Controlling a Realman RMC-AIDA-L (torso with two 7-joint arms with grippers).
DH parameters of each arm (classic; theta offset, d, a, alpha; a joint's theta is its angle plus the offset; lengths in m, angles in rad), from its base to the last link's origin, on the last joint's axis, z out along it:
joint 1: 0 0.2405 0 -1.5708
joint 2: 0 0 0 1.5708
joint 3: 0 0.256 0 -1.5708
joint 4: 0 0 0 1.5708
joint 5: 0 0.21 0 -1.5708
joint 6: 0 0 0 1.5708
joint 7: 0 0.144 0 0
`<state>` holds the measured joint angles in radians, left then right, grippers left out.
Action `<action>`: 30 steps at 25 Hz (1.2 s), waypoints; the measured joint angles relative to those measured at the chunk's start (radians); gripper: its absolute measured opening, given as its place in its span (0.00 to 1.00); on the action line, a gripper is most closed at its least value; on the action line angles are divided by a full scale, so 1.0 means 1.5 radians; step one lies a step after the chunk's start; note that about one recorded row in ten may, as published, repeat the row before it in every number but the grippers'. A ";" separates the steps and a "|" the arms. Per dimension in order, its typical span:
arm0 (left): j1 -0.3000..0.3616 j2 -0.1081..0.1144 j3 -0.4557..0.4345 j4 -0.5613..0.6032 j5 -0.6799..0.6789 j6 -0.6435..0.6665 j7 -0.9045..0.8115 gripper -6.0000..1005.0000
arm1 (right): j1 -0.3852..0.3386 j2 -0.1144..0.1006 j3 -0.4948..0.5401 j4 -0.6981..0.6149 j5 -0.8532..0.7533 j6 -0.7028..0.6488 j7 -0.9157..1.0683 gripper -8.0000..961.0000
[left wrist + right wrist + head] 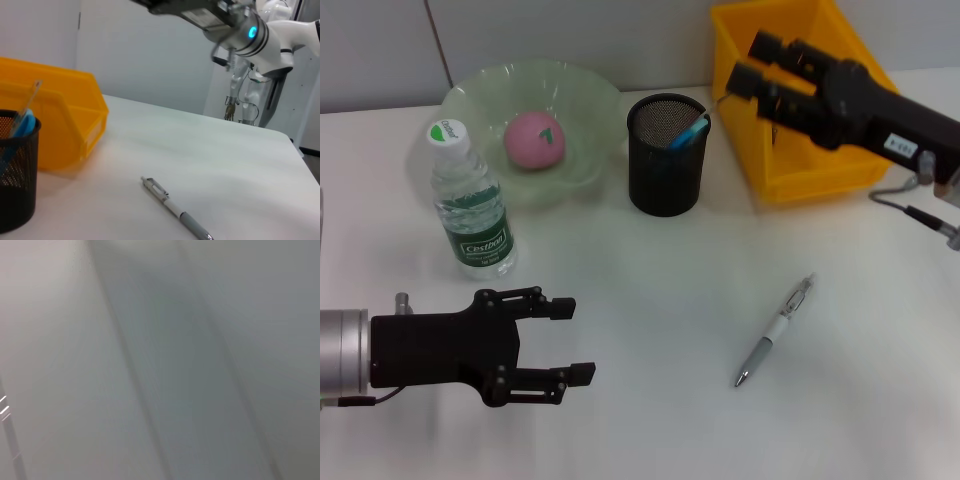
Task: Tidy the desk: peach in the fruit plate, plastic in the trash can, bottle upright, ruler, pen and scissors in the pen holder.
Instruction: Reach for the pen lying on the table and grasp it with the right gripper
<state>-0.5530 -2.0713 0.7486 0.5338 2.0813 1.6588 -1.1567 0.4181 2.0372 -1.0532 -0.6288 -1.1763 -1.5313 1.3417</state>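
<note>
Worktop (650,300): smooth, matt white. Pen holder (665,160): black metal mesh. Trash can (800,150): glossy yellow plastic; fruit plate (585,120): translucent green, glossy.

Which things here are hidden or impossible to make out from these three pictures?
- Inside of the yellow bin: in the head view the right hand covers it, so its contents stay unknown.
- Pen holder contents: only blue and clear tips show above the mesh; I cannot name the items.
- Right wrist view: a grey blur, nothing recognisable.
- Left wrist view: the pen is cut off at the picture's edge.
- Bottle label: print too small.
</note>
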 joint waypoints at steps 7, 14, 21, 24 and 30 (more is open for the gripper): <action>-0.003 -0.001 0.005 0.000 -0.017 0.002 -0.006 0.80 | 0.032 -0.028 0.044 -0.125 -0.255 -0.038 0.177 0.80; 0.000 0.001 0.002 0.001 -0.018 0.002 -0.002 0.80 | 0.119 -0.050 0.050 -0.197 -0.486 -0.081 0.284 0.80; 0.014 0.003 -0.004 0.006 -0.020 -0.013 -0.019 0.80 | 0.218 -0.073 0.047 -0.218 -0.631 -0.188 0.279 0.79; 0.018 0.003 -0.004 0.008 -0.021 -0.020 -0.033 0.80 | 0.255 -0.074 0.045 -0.229 -0.704 -0.228 0.259 0.79; 0.025 0.003 -0.005 0.008 -0.023 -0.046 -0.034 0.80 | 0.300 -0.067 0.011 -0.259 -0.812 -0.267 0.212 0.79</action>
<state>-0.5159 -2.0668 0.7404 0.5461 2.0468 1.5893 -1.2075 0.8676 1.9363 -1.0367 -1.0177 -2.3939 -1.9311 1.6596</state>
